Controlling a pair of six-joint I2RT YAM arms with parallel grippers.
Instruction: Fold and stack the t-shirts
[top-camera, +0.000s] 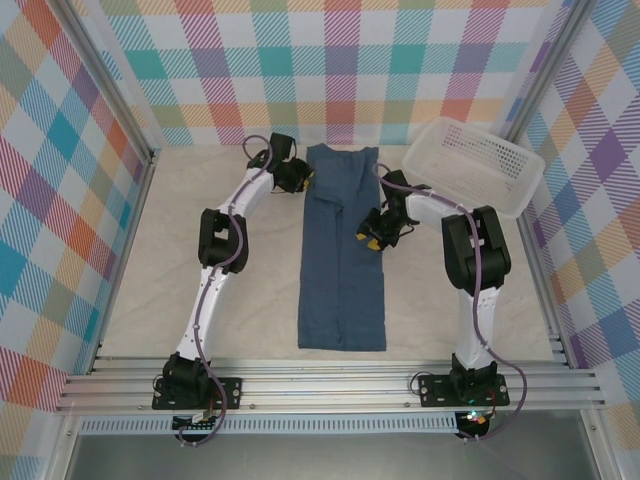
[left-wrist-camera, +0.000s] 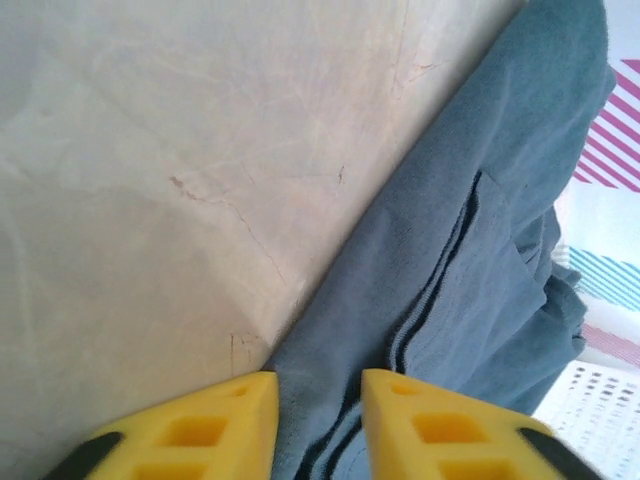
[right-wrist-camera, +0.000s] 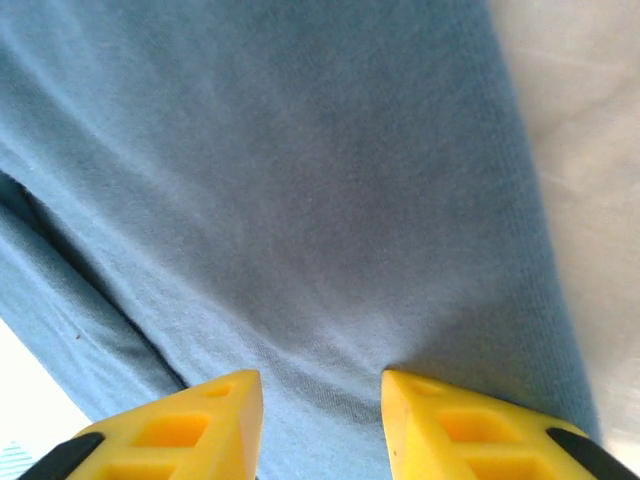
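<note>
One dark blue t-shirt (top-camera: 342, 250) lies folded into a long narrow strip down the middle of the table, running from the back wall toward the arm bases. My left gripper (top-camera: 297, 180) sits at the strip's far left edge. In the left wrist view its yellow jaws (left-wrist-camera: 320, 385) stand apart over the shirt's edge (left-wrist-camera: 470, 270), where a dark stitched hem runs between them. My right gripper (top-camera: 372, 235) rests on the strip's right edge, a little nearer. Its jaws (right-wrist-camera: 322, 385) are apart, tips down on the flat blue cloth (right-wrist-camera: 300, 180), with a slight crease between them.
A white mesh plastic basket (top-camera: 475, 165) stands at the back right, just behind the right arm, and its corner (left-wrist-camera: 600, 410) shows beyond the shirt. Bare beige tabletop (top-camera: 160, 270) lies to the left of the strip. Checked walls close in the back and sides.
</note>
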